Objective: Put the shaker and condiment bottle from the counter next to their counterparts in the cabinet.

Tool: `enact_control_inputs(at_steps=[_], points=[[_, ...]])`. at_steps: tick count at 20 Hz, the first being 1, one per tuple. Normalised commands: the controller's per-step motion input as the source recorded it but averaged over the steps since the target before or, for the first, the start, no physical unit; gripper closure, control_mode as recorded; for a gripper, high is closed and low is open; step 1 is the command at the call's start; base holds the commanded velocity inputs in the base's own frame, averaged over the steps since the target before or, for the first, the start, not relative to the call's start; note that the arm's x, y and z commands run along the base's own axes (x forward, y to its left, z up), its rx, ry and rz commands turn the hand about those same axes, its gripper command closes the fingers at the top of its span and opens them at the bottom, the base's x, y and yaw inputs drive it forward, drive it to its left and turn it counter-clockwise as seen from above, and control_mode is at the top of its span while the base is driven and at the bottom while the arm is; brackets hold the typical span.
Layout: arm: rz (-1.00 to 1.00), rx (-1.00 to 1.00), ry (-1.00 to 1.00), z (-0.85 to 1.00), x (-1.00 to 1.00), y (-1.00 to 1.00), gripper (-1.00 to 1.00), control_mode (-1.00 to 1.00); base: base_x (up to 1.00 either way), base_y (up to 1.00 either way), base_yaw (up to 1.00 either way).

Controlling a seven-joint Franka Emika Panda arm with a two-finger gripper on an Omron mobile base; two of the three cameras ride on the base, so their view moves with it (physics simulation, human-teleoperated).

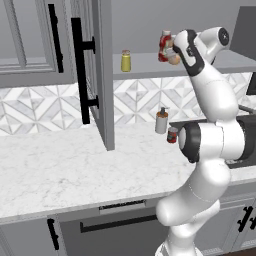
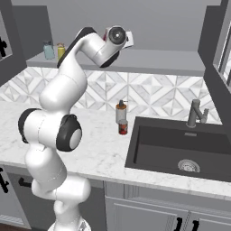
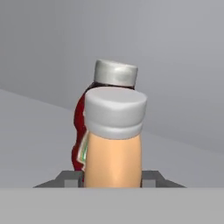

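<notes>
The left base view looks forward and down from behind the arm's left, the right base view from behind its right; both share the tabletop, the cabinet shelf and the arm. The hand view sits very close behind the condiment bottle, facing the cabinet's back wall.

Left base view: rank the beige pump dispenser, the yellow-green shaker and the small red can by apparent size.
1. Beige pump dispenser, largest.
2. Yellow-green shaker; it stands on the cabinet shelf, so the gap is unsure.
3. Small red can, smallest.
</notes>
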Motion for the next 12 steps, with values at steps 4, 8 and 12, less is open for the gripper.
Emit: enact_control_inputs(at_steps=[4, 8, 12], points=[[-0.05, 0.00, 0.00, -0.17, 0.00, -0.10, -1.00, -1.00, 0.00, 0.00, 0.00], [-0.05, 0.00, 0.00, -0.14, 0.00, -0.11, -1.00, -1.00, 0.00, 0.00, 0.00], [-0.05, 0.00, -0.02, -0.02, -0.03, -0.09, -1.00, -1.00, 0.00, 0.00, 0.00]])
